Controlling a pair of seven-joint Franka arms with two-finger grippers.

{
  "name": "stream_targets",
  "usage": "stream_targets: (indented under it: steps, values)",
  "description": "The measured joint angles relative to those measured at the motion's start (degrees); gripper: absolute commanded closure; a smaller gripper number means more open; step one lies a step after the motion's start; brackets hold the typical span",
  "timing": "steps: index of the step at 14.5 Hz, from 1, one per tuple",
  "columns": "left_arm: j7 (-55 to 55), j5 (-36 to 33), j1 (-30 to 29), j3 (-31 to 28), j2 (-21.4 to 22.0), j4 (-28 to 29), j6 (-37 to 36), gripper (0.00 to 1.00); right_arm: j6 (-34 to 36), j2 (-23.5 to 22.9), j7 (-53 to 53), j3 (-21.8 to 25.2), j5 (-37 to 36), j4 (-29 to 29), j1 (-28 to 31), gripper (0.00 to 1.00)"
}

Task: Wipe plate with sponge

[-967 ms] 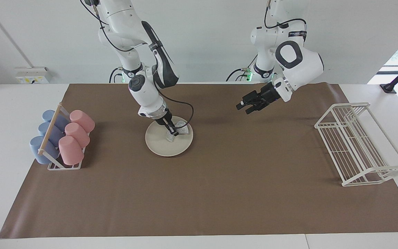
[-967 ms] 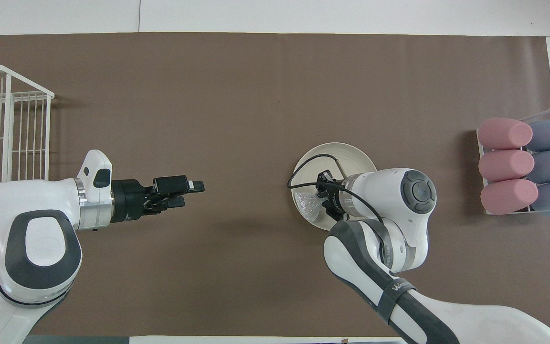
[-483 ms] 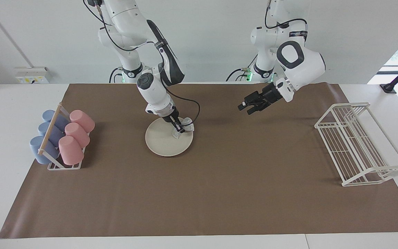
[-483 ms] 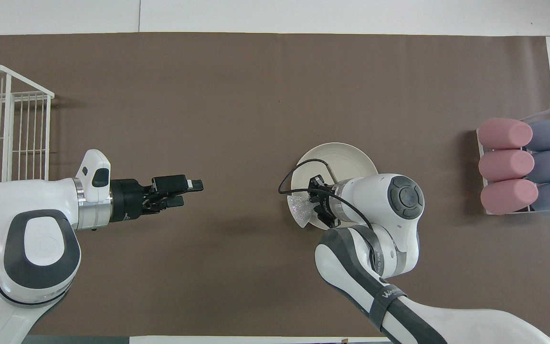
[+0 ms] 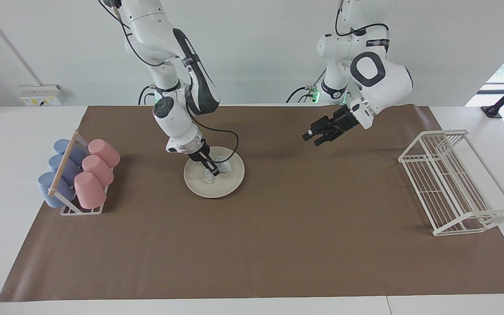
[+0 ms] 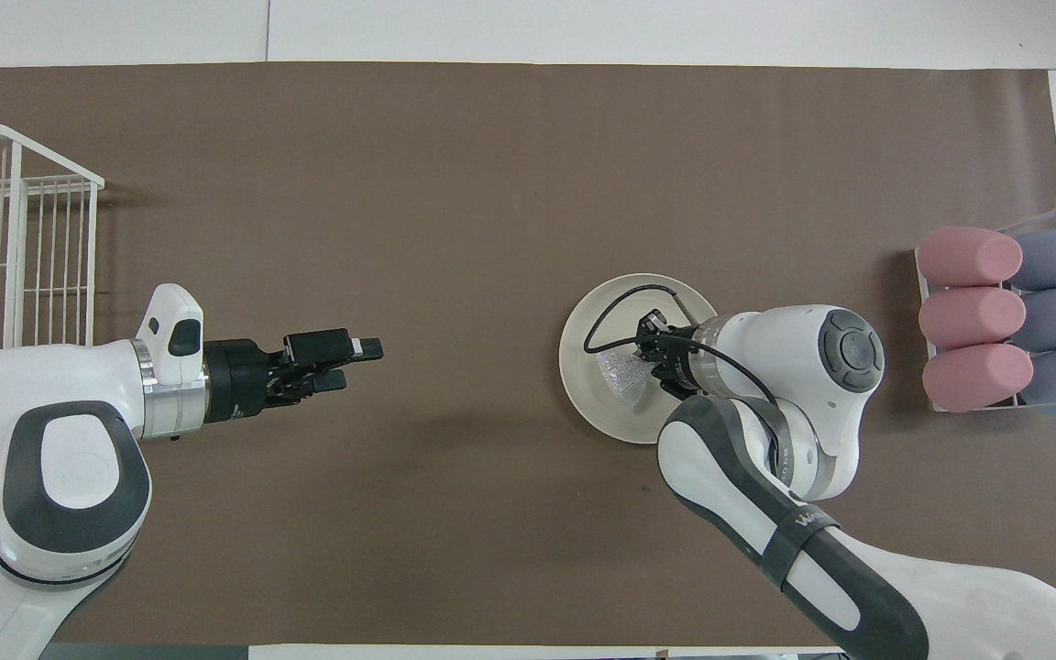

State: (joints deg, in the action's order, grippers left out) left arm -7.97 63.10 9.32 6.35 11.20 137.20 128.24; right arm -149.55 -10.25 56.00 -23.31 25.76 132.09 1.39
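Right gripper (image 5: pixel 211 169): fingers pinched tight on the sponge (image 5: pixel 222 165), tips down on the plate, arm leaning in from its own end of the table
Left gripper (image 5: pixel 312 138): fingers spread wide, nothing in them, just hanging in the air over bare mat near the middle of the table, this arm is waiting
Mat (image 5: pixel 278 245): big brown sheet covering most of the tabletop, everything sits on it
Wire rack (image 5: pixel 453 181): white, sitting at the left arm's end of the table
Cup holder (image 5: pixel 77 175): at the right arm's end, three pink cups (image 5: pixel 96 168) and three blue ones (image 5: pixel 59 168) lying on their sides in two rows
Plate (image 5: pixel 208 187): cream, round, flat on the mat toward the right arm's end, well apart from the cups
Sponge: shiny silver scrubby thing, lying inside the plate on the half nearer the robots, bunched around the gripper tips, in the overhead view (image 6: pixel 624 380) it looks like a crumpled wedge
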Motion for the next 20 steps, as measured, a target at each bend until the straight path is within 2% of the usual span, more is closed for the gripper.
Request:
stream_targets:
  steps: [4,7,11,14,17,20]
  values:
    - [0.01,0.00,0.00,0.00,0.00,0.00,0.19,0.00,-0.02,0.00,1.02,0.01,0.00,0.00,-0.06,1.00]
    - [0.71,0.00,0.00,0.00,0.00,0.00,0.22,0.00,-0.06,0.01,6.62,0.03,0.00,0.00,-1.39,1.00]
    - [1.23,0.00,0.00,0.00,0.00,0.00,0.25,0.00,-0.11,-0.12,15.69,-0.05,-0.01,0.11,-6.56,1.00]
    - [1.29,0.00,0.00,0.00,0.00,0.00,0.25,0.00,-0.12,-0.17,18.99,-0.02,0.00,-0.42,-6.97,1.00]
    - [1.35,0.00,0.00,0.00,0.00,0.00,0.26,0.00,0.23,-0.17,28.53,-0.06,-0.03,-4.23,-9.03,1.00]
    - [1.40,0.00,0.00,0.00,0.00,0.00,0.26,0.00,5.84,0.20,37.09,-0.05,-0.54,-9.98,-10.79,1.00]
